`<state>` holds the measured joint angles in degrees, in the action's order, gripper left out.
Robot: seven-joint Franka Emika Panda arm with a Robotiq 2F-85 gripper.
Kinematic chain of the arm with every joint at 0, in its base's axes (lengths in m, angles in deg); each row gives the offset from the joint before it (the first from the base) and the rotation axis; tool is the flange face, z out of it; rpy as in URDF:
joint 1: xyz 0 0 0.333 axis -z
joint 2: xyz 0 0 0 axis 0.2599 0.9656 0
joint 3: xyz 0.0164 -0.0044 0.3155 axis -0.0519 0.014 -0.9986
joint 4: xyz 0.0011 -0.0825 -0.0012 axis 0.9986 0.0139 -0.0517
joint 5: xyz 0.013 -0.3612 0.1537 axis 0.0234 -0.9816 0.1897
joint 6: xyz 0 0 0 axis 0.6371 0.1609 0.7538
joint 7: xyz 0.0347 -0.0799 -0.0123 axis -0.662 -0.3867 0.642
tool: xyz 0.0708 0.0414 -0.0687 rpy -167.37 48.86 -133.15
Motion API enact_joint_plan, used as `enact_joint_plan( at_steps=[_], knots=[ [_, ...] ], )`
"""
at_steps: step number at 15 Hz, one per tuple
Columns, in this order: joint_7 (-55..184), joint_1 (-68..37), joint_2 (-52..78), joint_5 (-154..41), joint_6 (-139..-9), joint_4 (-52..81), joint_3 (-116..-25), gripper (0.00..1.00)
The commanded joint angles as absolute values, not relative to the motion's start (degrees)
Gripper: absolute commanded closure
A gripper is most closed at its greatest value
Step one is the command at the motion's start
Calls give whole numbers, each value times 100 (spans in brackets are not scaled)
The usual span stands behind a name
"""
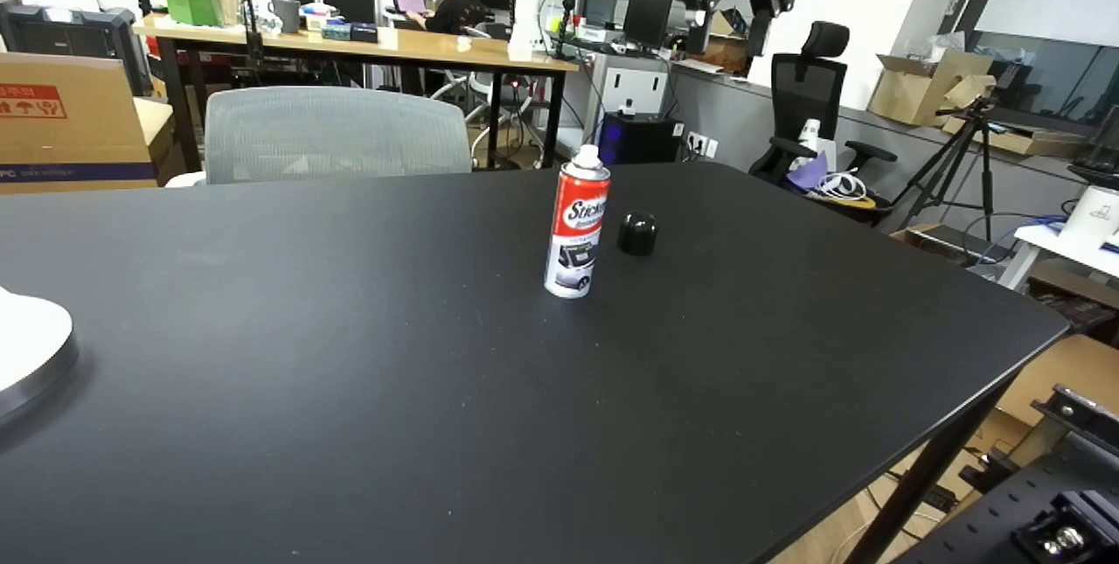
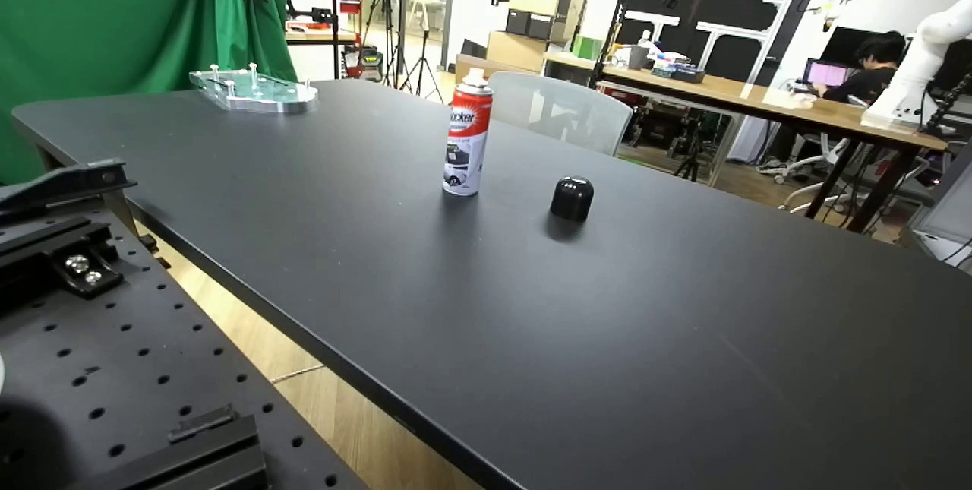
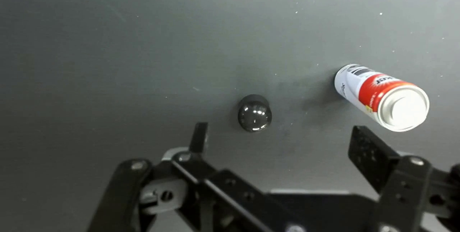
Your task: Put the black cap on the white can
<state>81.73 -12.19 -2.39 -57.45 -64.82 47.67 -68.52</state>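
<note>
The white can [image 1: 577, 232] with its red label stands upright on the black table, as both exterior views show [image 2: 465, 142]. Its white nozzle is uncovered. The black cap [image 1: 637, 234] sits apart beside the can, dome up, and also shows in an exterior view [image 2: 572, 200]. In the wrist view the cap [image 3: 254, 115] lies ahead of the space between the fingers, nearer the left finger. The can [image 3: 377, 95] is at the right, beyond the right fingertip. My gripper [image 3: 280, 127] is open and empty. It hangs high above the table in an exterior view [image 1: 730, 35].
The black table [image 2: 683, 338] carries a clear plate with white pegs [image 2: 258, 93] at its far end. A white rounded object [image 1: 31, 345] is at the left edge. A grey chair back [image 1: 337, 134] stands behind the table. A perforated black mount [image 2: 152, 338] stands beside the table.
</note>
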Motion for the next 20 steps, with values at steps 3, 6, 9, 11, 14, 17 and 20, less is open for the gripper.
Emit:
enact_joint_plan(
  at_steps=[3,6,9,11,14,17,20],
  knots=[
    [8119,-1159,-20,-5749,-6626,4755,-6915,0],
    [8053,-1144,29,-5709,-7050,4817,-6902,0],
    [8065,-1099,343,-5618,-7596,4754,-6884,0],
    [8116,-1044,640,-5553,-7804,4655,-6882,0],
    [8188,-946,1089,-5413,-7903,4484,-6907,0],
    [8096,-916,1511,-5469,-7982,4321,-6916,0],
    [8005,-953,1875,-5539,-8060,4144,-6938,0]
  ],
)
